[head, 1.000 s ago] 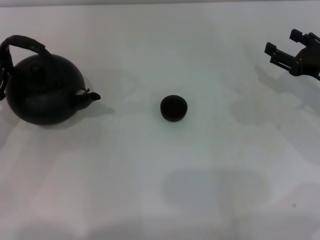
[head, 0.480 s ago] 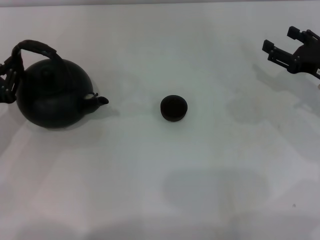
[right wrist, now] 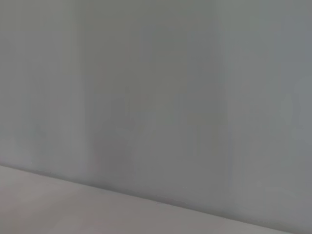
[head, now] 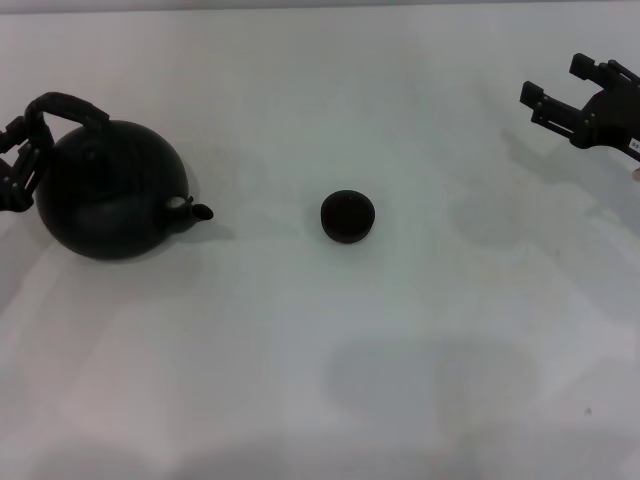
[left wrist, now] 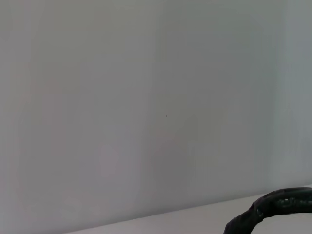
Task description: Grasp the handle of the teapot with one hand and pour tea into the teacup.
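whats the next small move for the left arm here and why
Probably open the gripper further and let go of the teapot's handle. The left gripper is at the handle on the teapot's left side, and the spout points at the teacup, but a wide stretch of bare table lies between them, too far to pour. The right gripper hangs far right, out of the way.

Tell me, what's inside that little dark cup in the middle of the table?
The teacup shows only a dark interior from the head view; whether it holds tea cannot be told. The teapot, its handle in the left pincer, sits well apart, spout toward the cup.
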You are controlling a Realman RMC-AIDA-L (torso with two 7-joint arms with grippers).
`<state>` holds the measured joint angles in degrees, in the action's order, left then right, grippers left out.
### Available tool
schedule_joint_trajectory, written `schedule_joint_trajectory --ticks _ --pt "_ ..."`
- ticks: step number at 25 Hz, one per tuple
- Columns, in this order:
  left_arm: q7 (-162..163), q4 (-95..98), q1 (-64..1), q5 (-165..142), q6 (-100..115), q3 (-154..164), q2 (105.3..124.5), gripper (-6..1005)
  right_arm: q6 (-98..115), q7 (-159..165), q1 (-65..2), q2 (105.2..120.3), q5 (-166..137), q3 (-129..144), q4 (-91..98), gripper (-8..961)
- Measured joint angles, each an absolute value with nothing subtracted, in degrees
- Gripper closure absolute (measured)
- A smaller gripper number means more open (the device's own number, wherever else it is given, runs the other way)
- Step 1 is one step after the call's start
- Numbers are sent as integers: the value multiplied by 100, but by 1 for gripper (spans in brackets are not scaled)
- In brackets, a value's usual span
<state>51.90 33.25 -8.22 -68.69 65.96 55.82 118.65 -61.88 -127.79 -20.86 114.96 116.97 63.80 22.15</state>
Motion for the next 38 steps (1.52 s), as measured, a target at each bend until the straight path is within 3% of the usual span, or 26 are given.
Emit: schedule_joint_trajectory --ticks 2,8,14,24,38 --pt "5189 3324 -823 -6871 6595 5581 11865 760 -6186 -12779 -2087 11496 11697 6381 2215 96" --pt "5086 3276 -801 -6873 6592 5592 11877 757 -6184 -12779 -2071 11488 11697 6381 2216 96" --pt "4812 3205 -725 -6816 6613 5576 11898 665 -6180 -12779 -2065 11487 11698 6381 2215 96" --pt "3601 2957 -179 -5739 7670 5564 11921 500 -6192 -12779 -2037 11486 11698 6380 2215 96" --pt "2177 531 -55 -2854 9363 5562 11915 507 -6902 -13671 -1808 11490 11876 6202 1941 96"
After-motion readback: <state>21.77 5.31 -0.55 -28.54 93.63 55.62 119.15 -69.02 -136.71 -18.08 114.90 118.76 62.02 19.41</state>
